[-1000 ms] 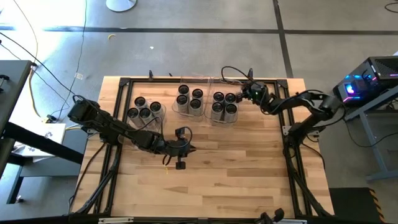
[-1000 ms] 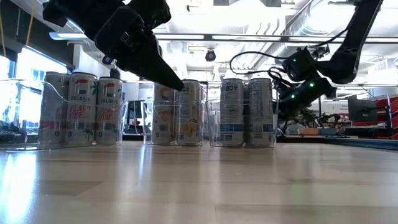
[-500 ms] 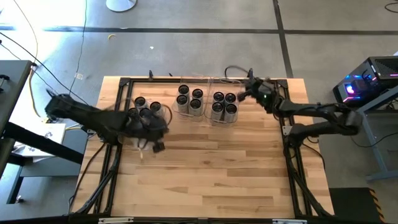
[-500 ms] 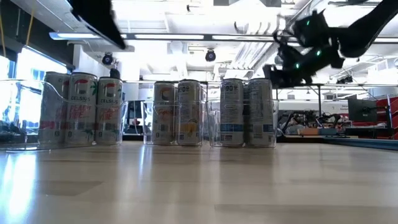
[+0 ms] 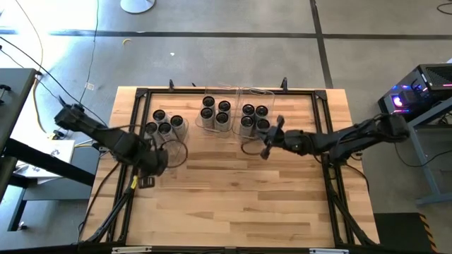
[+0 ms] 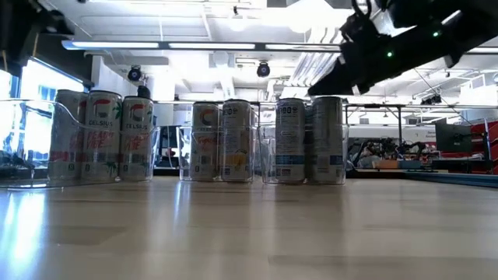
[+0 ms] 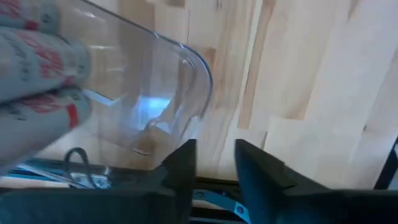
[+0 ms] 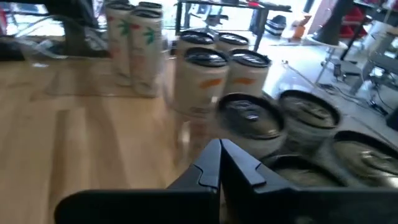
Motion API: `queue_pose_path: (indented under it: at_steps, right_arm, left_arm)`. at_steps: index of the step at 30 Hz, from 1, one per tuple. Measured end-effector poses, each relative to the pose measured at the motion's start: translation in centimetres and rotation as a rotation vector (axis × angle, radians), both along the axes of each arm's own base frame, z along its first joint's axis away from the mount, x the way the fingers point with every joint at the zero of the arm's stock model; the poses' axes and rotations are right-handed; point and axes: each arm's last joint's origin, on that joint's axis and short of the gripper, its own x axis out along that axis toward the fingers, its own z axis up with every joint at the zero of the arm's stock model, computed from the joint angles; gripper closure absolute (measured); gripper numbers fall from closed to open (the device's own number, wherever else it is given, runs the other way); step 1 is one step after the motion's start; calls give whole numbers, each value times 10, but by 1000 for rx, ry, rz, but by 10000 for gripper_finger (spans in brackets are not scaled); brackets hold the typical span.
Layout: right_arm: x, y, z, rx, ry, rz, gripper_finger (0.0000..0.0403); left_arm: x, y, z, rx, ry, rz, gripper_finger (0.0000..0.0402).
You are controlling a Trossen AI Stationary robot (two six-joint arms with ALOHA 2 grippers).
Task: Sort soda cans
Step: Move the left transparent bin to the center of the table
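- Left claw (image 5: 146,182) at the desk's (image 5: 233,204) left edge, seen overhead only as a dark lump; in its wrist view fingers (image 7: 183,163) stand slightly apart, pinching nothing.
- Right claw (image 8: 219,163) pressed together, empty, just beside the right bin (image 5: 255,121).
- Low view cuts off both arms at the top edge.
- Twelve cans (image 5: 215,113) counted from above: four in each of three clear bins along the far side of the desk, all upright.
- Bin walls hard to trace; left bin's (image 5: 180,149) empty near part shows only as a faint curved rim.
- Rear cans partly hidden behind front ones in the low view.
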Motion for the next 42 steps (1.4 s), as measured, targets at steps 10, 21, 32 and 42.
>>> queue_pose_path:
  at_steps: [10,21,32,42]
  right_arm:
    - [2,18,2,-62,-16,59,403]
    - [4,19,5,-58,-46,112,403]
    - [5,23,6,37,-91,198,403]
    - [5,23,7,33,-93,231,403]
  left_arm:
    - [-12,-4,-59,77,103,163,189]
    - [4,-12,-83,-30,-77,330,300]
    - [50,-29,-93,-162,-375,462,388]
    - [92,-24,-106,-291,-504,555,314]
